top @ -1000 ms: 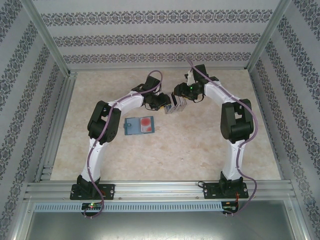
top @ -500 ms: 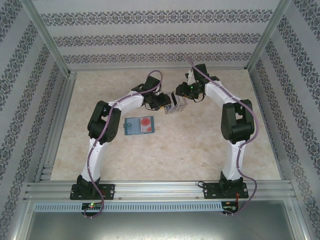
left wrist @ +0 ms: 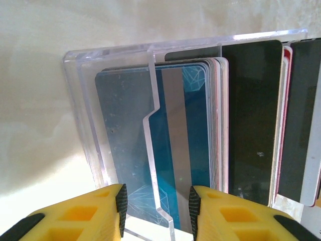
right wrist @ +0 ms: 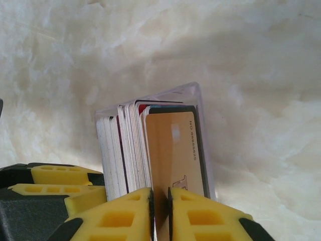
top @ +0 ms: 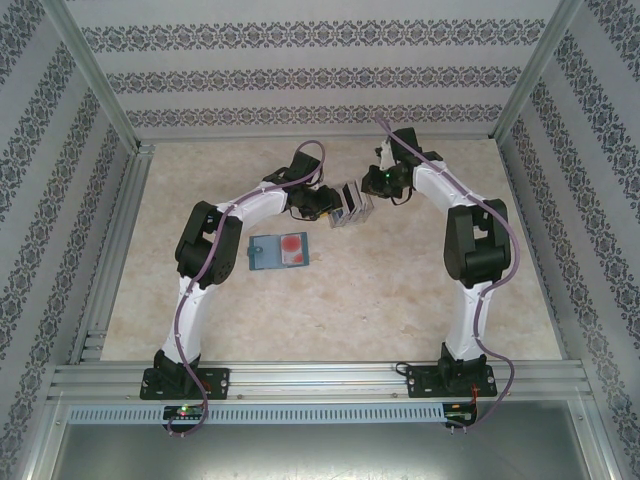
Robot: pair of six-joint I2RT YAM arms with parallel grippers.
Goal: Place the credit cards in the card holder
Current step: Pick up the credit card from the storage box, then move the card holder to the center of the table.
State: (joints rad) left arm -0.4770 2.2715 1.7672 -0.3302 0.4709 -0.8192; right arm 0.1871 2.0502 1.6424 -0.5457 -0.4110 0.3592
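A clear plastic box (left wrist: 80, 100) stands on the table, packed with upright credit cards (left wrist: 198, 125) in blue, black and white. My left gripper (left wrist: 156, 206) straddles its near end, pads clear of it. My right gripper (right wrist: 159, 193) is closing in front of a tan card (right wrist: 175, 150) at the end of the row. From above, both grippers meet at the box (top: 352, 207) at mid-table. The card holder (top: 265, 253), teal-blue, lies flat nearer the arms, with a white, red-spotted patch (top: 292, 246) on its right half.
The tabletop (top: 380, 300) is pale marble-patterned, fenced by aluminium rails (top: 130, 210) and patterned walls. Open floor lies in front of and to the right of the card holder.
My right gripper's jaws have nearly closed in front of the tan card, and its wrist has shifted slightly right. The left arm and the card holder have not moved.
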